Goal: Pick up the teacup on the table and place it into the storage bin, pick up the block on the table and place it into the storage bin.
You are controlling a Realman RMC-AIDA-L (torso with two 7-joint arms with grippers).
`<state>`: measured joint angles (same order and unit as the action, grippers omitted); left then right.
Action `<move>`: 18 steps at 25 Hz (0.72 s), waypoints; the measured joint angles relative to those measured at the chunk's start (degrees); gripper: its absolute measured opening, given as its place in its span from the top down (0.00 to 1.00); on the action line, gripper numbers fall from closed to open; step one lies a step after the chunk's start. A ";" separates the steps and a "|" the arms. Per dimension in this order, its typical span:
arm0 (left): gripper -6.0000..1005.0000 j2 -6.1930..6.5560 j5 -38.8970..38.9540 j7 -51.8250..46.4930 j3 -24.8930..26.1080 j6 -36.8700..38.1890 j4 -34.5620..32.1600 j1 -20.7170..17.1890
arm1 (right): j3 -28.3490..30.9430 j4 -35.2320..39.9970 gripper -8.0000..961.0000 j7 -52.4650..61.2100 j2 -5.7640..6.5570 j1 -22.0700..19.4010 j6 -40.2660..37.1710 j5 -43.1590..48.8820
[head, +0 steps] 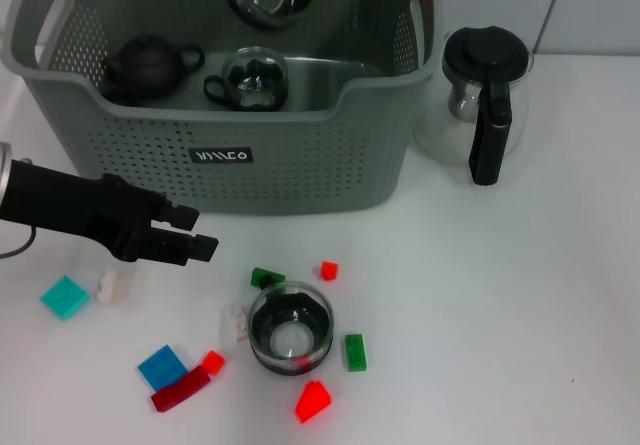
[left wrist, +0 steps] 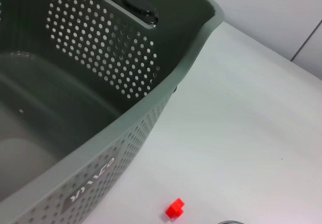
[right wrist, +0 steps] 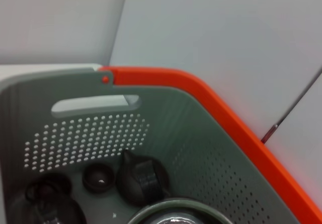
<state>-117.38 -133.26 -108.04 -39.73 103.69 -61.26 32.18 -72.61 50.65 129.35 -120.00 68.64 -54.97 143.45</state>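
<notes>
Teacup (head: 290,330) on white table (head: 520,295); left end effector (head: 205,233) partly open, empty.

White surface (head: 520,295) with bin, jug, cup and blocks

Beyond the left jaws stands the storage bin (head: 300,165), glass jug (head: 480,100) beside it; teacup (head: 290,327) and scattered blocks lie nearer.

One storage bin (head: 300,165); one glass jug (head: 480,100); one teacup (head: 290,327) on the table; about ten scattered blocks (head: 312,401).
</notes>
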 joint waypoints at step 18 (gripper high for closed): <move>0.43 -1.64 -0.27 1.49 -0.09 -0.39 0.45 -0.44 | -4.64 -16.69 0.94 -0.77 -0.22 5.48 12.67 3.22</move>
<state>-119.02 -133.53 -106.54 -39.82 103.30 -60.82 31.75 -77.25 33.96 128.59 -120.22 74.12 -42.30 146.67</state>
